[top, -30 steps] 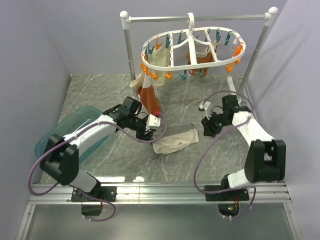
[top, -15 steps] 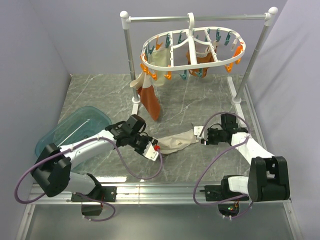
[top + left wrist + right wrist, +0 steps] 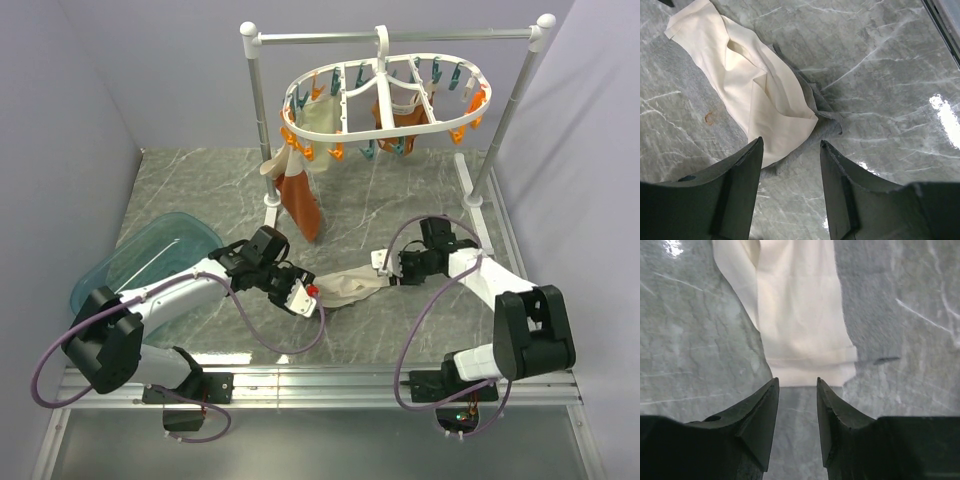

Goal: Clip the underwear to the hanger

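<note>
Cloth is what both arms are pointed at: the underwear (image 3: 345, 285) lies flat on the grey marbled table (image 3: 200, 190) a little below the middle of the top view, well below and apart from the hanger (image 3: 384, 95) at the upper centre of the frame. Its long axis runs from lower left to upper right, and a gripper sits at each end of that line, the left gripper (image 3: 300, 297) at the lower-left end and the right gripper (image 3: 385, 268) at the upper-right one. Both stand open to a moderate gap, holding nothing. In the right wrist view the cream hem fills the upper middle of the frame, its edge just ahead of the fingertips and square to the gap. In the left wrist view the cloth stretches toward the upper left, with a grey layer peeking out along its right side and its near corner just above the gap, closer to the right finger. I judge the right gripper the better lined up. Whether either fingertip touches the cloth, I cannot tell.
</note>
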`<state>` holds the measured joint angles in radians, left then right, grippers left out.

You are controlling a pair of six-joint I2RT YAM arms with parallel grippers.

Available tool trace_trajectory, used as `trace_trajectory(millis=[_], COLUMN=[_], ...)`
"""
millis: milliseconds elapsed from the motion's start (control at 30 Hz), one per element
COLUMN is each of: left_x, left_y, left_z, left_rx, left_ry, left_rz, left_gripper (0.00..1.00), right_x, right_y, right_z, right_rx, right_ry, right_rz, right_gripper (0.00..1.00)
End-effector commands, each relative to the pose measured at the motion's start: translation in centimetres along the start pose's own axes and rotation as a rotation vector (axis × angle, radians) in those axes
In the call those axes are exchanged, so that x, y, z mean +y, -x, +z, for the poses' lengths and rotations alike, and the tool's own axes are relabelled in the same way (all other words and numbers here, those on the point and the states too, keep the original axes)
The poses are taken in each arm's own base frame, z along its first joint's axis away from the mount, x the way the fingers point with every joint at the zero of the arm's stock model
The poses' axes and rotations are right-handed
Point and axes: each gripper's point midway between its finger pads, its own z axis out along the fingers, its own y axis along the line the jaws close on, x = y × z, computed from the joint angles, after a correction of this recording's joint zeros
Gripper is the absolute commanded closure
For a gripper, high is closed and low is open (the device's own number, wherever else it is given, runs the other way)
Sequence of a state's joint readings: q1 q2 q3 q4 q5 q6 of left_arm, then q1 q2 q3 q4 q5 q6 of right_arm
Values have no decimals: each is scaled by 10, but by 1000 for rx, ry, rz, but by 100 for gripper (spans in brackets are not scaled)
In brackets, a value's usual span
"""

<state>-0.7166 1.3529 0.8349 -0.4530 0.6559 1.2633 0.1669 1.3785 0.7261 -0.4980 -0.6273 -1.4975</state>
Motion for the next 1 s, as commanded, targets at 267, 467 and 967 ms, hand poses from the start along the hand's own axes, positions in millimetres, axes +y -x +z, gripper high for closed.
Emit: trace_trajectory(millis=[267,467,967], left_x=[19,22,17], left_y=[0,-7,-6], left_z=[-6,-8,-5], left_rx=[-14,-7,-19], left_ry=[33,33,0], left_rz=[-1,-7,13], left_gripper=[44,44,45], right_x=[14,15,-16], right_y=[-3,-8,34], right_z=[16,24,-4], right_rx=[149,200,73], right_ry=[115,134,34], right_rz=[149,149,234], right_gripper=[56,71,100])
